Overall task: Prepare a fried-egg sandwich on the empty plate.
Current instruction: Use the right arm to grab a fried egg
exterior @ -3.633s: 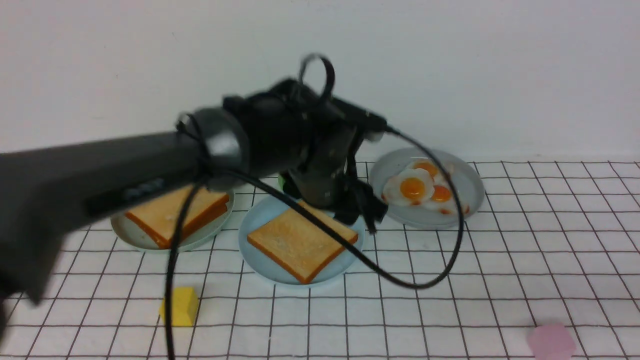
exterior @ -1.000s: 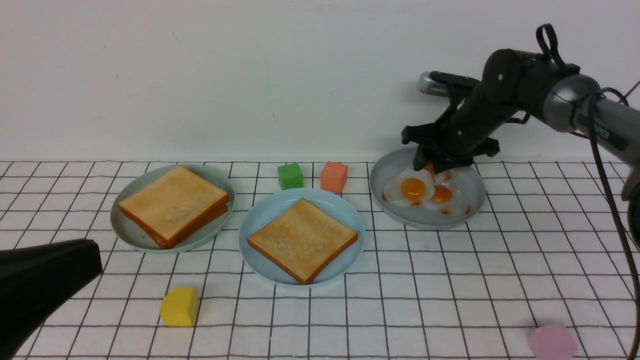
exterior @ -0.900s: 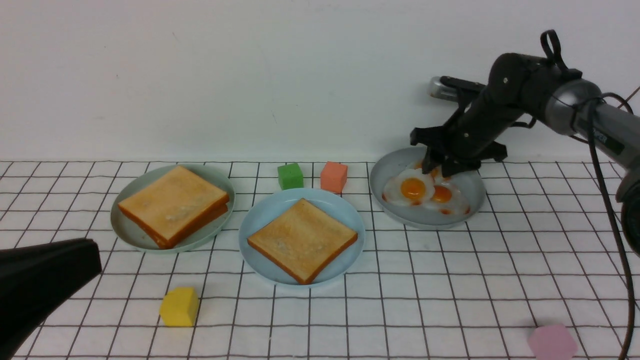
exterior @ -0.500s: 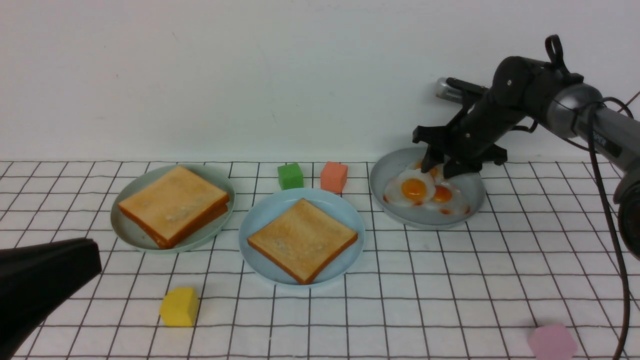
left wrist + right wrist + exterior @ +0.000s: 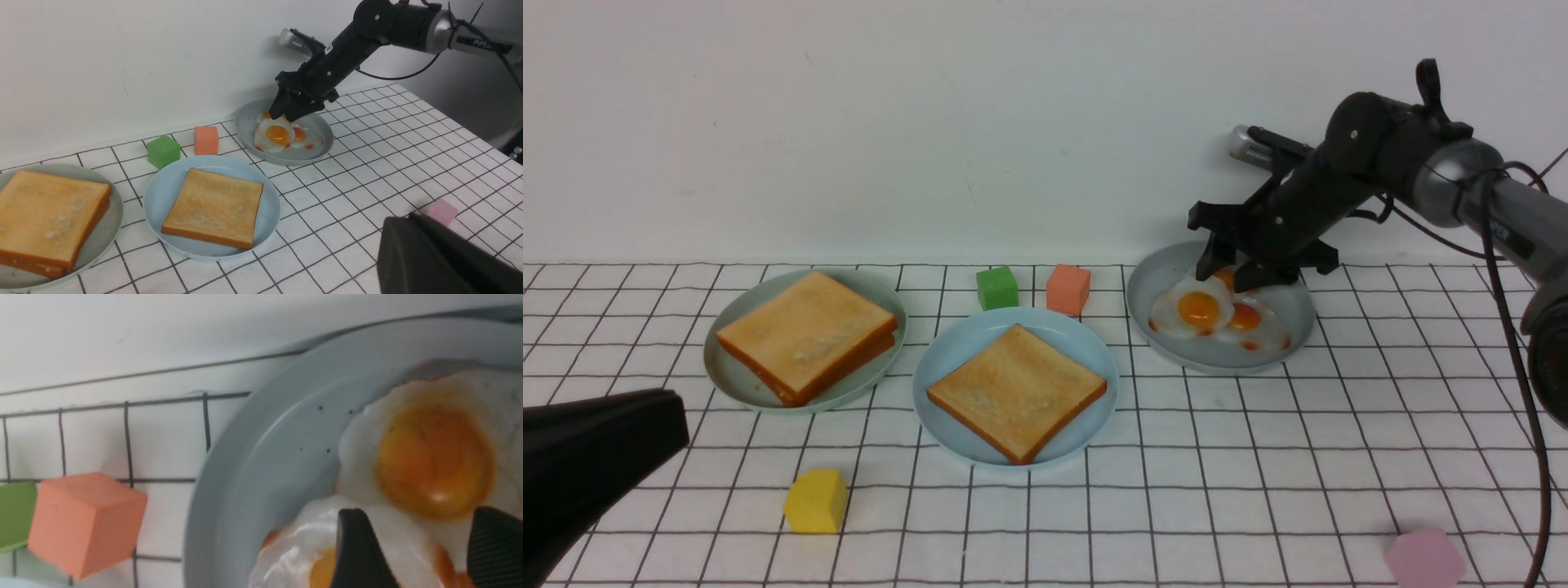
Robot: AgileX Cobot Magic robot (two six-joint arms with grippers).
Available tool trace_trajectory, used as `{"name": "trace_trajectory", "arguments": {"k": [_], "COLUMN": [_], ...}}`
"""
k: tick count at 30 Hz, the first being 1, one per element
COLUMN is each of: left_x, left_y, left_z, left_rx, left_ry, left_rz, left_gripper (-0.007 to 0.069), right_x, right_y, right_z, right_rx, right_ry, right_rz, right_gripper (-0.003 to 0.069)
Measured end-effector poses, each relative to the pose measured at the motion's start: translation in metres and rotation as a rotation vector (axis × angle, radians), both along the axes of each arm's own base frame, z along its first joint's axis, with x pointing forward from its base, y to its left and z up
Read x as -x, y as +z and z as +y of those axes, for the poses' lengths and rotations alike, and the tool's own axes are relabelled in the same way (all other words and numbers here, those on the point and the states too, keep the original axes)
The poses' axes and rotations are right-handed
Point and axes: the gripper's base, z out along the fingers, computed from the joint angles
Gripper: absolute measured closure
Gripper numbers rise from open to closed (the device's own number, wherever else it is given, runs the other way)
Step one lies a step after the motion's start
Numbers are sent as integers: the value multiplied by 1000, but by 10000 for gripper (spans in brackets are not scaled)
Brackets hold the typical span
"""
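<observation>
The light sky-blue plate (image 5: 931, 376) sits mid-table and carries one toast slice (image 5: 1017, 392); the left wrist view shows the same plate (image 5: 155, 196) and slice (image 5: 214, 206). No stacked fried-egg sandwich is in view. Fried eggs (image 5: 1199, 309) lie on the grey plate (image 5: 1143, 282) at the back right. My right gripper (image 5: 1225, 278) hangs open just over them, and the right wrist view shows its fingertips (image 5: 355, 547) straddling egg white with nothing gripped. My left gripper (image 5: 662, 420) is pulled back to the near left, shut and empty.
A pale grey-green plate (image 5: 727, 376) at the left holds two stacked toast slices (image 5: 805, 335). Green (image 5: 997, 287) and orange (image 5: 1068, 288) cubes stand behind the blue plate. A yellow cube (image 5: 815, 500) and a pink cube (image 5: 1423, 558) lie near the front edge. The wall runs close behind the plates.
My left arm has withdrawn from over the blue plate to the near left. The right gripper's jaws have spread wider and come a long way in and down over the eggs.
</observation>
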Motion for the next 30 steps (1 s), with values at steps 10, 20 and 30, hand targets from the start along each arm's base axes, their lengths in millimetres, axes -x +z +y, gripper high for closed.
{"name": "trace_trajectory", "arguments": {"k": [10, 20, 30], "left_x": [0, 0, 0], "left_y": [0, 0, 0], "left_z": [0, 0, 0], "left_rx": [0, 0, 0], "left_ry": [0, 0, 0], "left_rz": [0, 0, 0], "left_gripper": [634, 627, 622], "right_x": [-1, 1, 9], "right_y": [-4, -4, 14], "right_z": [11, 10, 11], "right_rx": [38, 68, 80], "right_ry": [77, 93, 142], "right_rz": [-45, -32, -2], "right_gripper": [283, 461, 564]}}
